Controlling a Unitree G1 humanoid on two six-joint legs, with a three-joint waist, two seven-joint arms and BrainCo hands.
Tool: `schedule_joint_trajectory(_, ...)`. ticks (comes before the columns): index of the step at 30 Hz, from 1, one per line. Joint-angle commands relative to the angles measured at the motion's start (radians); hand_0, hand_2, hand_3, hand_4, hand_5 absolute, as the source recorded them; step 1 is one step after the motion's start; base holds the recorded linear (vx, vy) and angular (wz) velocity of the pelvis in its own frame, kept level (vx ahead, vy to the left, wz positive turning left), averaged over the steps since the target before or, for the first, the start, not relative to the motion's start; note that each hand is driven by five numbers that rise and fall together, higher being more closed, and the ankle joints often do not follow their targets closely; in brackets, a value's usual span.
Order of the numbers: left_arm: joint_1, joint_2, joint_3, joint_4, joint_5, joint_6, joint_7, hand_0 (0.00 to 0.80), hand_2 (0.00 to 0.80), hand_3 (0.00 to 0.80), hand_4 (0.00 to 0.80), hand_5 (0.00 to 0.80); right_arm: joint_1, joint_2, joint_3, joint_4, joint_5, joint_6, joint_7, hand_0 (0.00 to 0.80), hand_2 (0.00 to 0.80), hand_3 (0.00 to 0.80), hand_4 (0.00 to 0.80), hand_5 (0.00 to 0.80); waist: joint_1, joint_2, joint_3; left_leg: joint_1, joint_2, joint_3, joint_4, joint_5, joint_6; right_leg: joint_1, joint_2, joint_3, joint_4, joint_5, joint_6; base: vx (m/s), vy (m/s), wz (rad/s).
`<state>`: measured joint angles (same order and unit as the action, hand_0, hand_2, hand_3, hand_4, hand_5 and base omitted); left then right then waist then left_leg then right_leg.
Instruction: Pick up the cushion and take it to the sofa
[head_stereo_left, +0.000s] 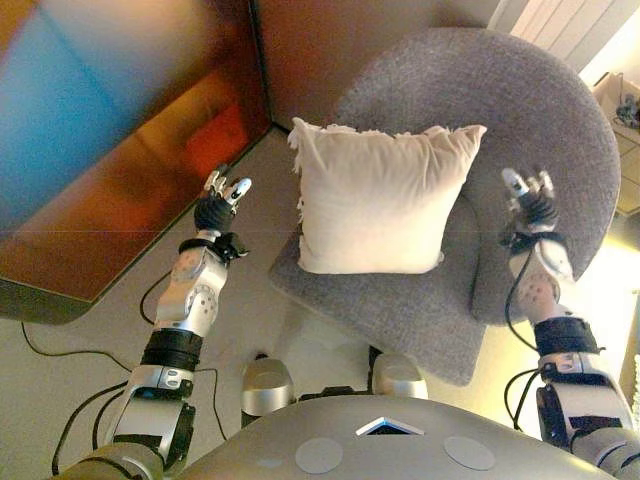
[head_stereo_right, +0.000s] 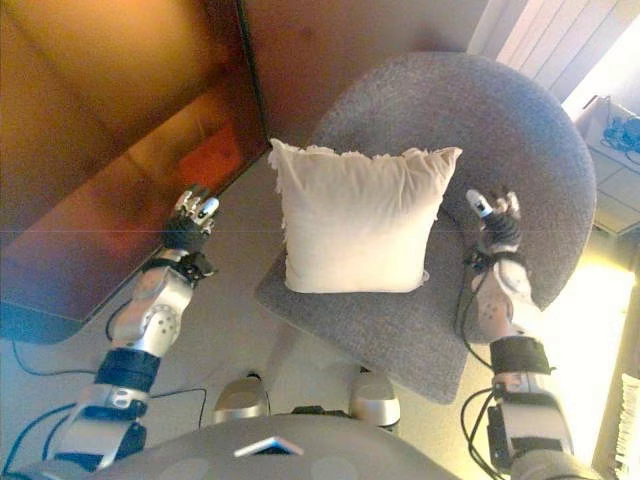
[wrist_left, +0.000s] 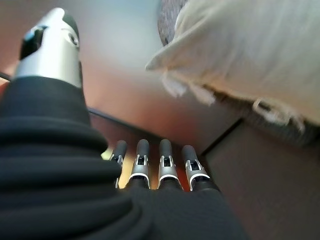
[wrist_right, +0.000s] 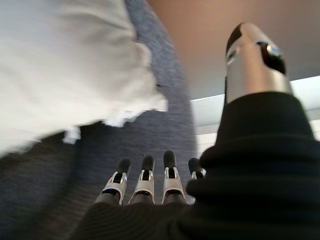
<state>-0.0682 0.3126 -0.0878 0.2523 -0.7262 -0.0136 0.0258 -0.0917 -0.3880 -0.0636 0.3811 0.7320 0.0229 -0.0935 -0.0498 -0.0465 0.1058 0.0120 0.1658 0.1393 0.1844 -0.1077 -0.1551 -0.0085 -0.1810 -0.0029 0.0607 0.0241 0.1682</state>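
Note:
A cream square cushion (head_stereo_left: 378, 198) with frayed edges leans against the back of a round grey armchair (head_stereo_left: 540, 110). My left hand (head_stereo_left: 220, 205) hovers left of the cushion over the floor, fingers straight and open, holding nothing. My right hand (head_stereo_left: 530, 205) is raised to the right of the cushion, above the chair's arm, also open and free of it. The cushion's fringe (wrist_left: 260, 55) shows past my left fingers (wrist_left: 162, 165) in the left wrist view. Its edge (wrist_right: 65, 65) and the grey chair fabric show past my right fingers (wrist_right: 147, 177) in the right wrist view.
A brown cabinet or wall panel (head_stereo_left: 110, 150) stands to the left of the chair. Pale slats (head_stereo_left: 570, 30) are at the far right behind the chair, with a small side unit (head_stereo_right: 610, 130) beside them. Light floor lies in front of the chair.

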Motion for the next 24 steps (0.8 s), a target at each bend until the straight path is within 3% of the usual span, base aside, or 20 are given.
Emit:
schedule_joint_trajectory(1, 0.033, -0.007, 0.056, -0.101, -0.049, -0.100, -0.087, 0.000, 0.000, 0.000, 0.000, 0.000, 0.020, 0.004, -0.003, -0.105, -0.014, -0.062, 0.089, 0.000, 0.000, 0.000, 0.000, 0.000, -0.023, -0.016, -0.022, -0.014, -0.036, 0.013, 0.037, -0.006, 0.054, -0.044, -0.065, 0.023, -0.023, 0.086, 0.056, -0.218, 0.087, -0.11)
schedule_joint_trajectory(6, 0.041, 0.002, 0.055, -0.091, -0.016, -0.107, -0.119, 0.000, 0.000, 0.000, 0.000, 0.000, 0.047, 0.049, 0.040, -0.116, -0.044, -0.113, 0.096, 0.000, 0.000, 0.000, 0.000, 0.000, -0.027, -0.020, -0.011, -0.025, -0.081, 0.028, 0.038, -0.028, 0.083, -0.082, -0.104, 0.020, -0.025, 0.147, 0.059, -0.207, 0.052, -0.14)
schedule_joint_trajectory(9, 0.065, 0.004, 0.057, -0.087, -0.009, -0.110, -0.141, 0.000, 0.000, 0.000, 0.000, 0.000, 0.079, 0.093, 0.062, -0.136, -0.023, -0.134, 0.088, 0.000, 0.000, 0.000, 0.000, 0.000, -0.029, -0.022, -0.009, -0.029, -0.098, 0.033, 0.036, -0.034, 0.094, -0.108, -0.104, 0.024, -0.010, 0.168, 0.055, -0.167, 0.038, 0.03)
schedule_joint_trajectory(16, 0.138, -0.005, 0.069, -0.075, -0.021, -0.142, -0.167, 0.000, 0.000, 0.000, 0.000, 0.000, 0.129, 0.147, 0.099, -0.103, 0.036, -0.160, 0.113, 0.000, 0.000, 0.000, 0.000, 0.000, -0.002, -0.007, -0.020, -0.034, -0.099, 0.029, -0.004, 0.007, 0.114, -0.090, -0.043, -0.018, 0.059, 0.075, 0.026, -0.112, 0.033, 0.01)
schedule_joint_trajectory(24, 0.180, -0.023, 0.034, -0.078, -0.050, -0.165, -0.163, 0.000, 0.000, 0.000, 0.000, 0.000, 0.135, 0.165, 0.150, -0.101, 0.050, -0.185, 0.130, 0.000, 0.000, 0.000, 0.000, 0.000, 0.010, 0.003, -0.037, -0.002, -0.108, 0.021, -0.098, 0.051, 0.100, -0.052, -0.003, -0.064, -0.021, 0.067, 0.016, -0.027, -0.016, -0.09)
